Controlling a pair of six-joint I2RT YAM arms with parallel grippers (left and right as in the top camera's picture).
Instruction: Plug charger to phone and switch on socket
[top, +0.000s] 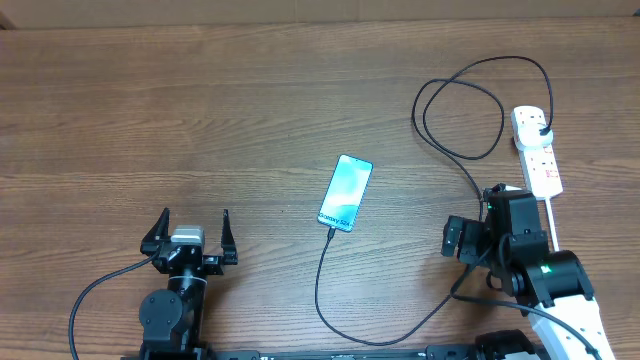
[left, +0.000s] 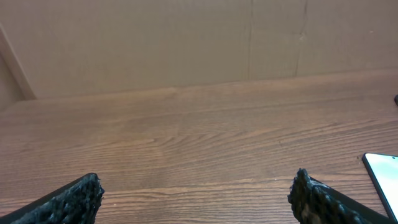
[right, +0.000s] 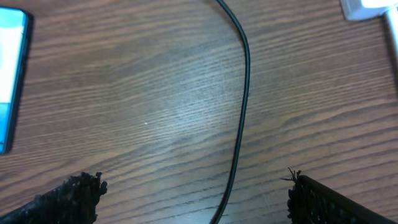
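Phone (top: 346, 192), long axis tilted toward upper right, charger (right: 247, 68) meeting its lower end; left gripper (top: 194, 222) and right gripper (right: 193, 190) both spread wide.

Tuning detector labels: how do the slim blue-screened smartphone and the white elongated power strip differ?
The slim blue-screened smartphone has a dark rim; the white elongated power strip carries red marks. The smartphone's far end tilts right, the power strip's left. The smartphone lies mid-table, apart from both arms; the power strip lies beside the right arm. Both meet the thin black cable.
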